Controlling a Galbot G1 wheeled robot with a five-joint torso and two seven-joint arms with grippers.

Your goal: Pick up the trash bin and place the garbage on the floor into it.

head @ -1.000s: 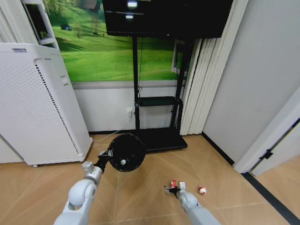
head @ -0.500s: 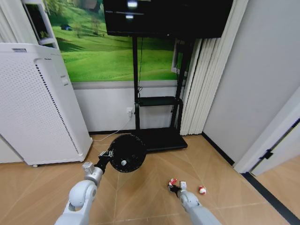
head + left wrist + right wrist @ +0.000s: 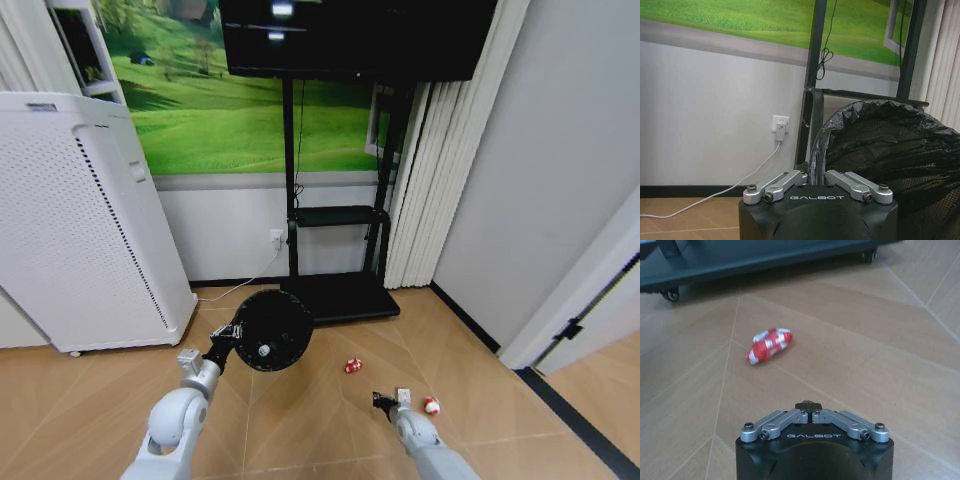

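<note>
Wooden flooring is carrying a red-and-white wrapper (image 3: 769, 345) ahead of the right pincer (image 3: 810, 405), pressed together and empty, while the left pincer (image 3: 228, 333) is clamping the mesh trash bin (image 3: 266, 328) aloft by its rim, seemingly to receive garbage.

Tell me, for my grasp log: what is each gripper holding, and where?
Left gripper grips the trash bin at its rim. Right gripper holds nothing.

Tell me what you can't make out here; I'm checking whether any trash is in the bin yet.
Bin contents: left wrist view, mesh wall and black liner hide the inside; right edge cuts it off.
Small red-and-white scrap beside the right gripper: head view, too small to identify.
</note>
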